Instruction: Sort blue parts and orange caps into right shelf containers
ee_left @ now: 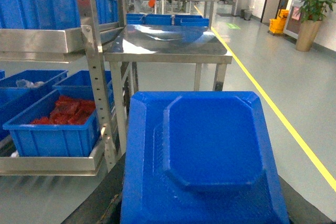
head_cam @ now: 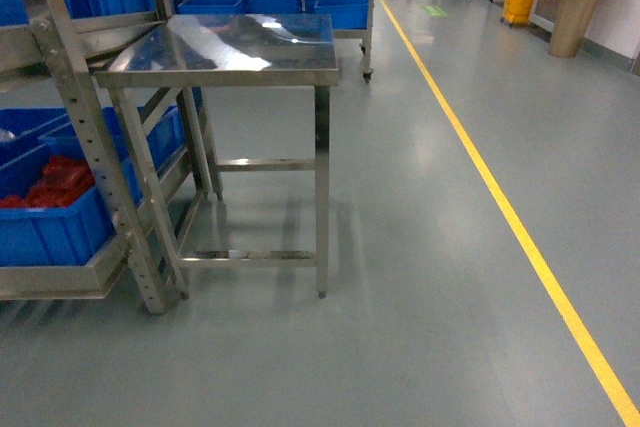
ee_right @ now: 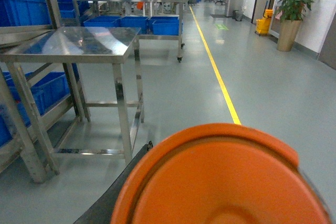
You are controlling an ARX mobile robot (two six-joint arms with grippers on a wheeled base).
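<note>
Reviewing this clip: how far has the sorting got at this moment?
Nothing looks sorted yet. In hand: a blue part fills the left wrist view and an orange cap the right wrist view, both apparently carried; the jaws are hidden. Left: reaching the shelf and placing both in blue crates. The steel table is bare.

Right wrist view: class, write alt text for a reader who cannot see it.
A large orange cap fills the lower foreground, close to the camera. Beyond it, a stainless-steel table stands on a grey floor beside a yellow floor line, with blue crates on a rack behind.
</note>
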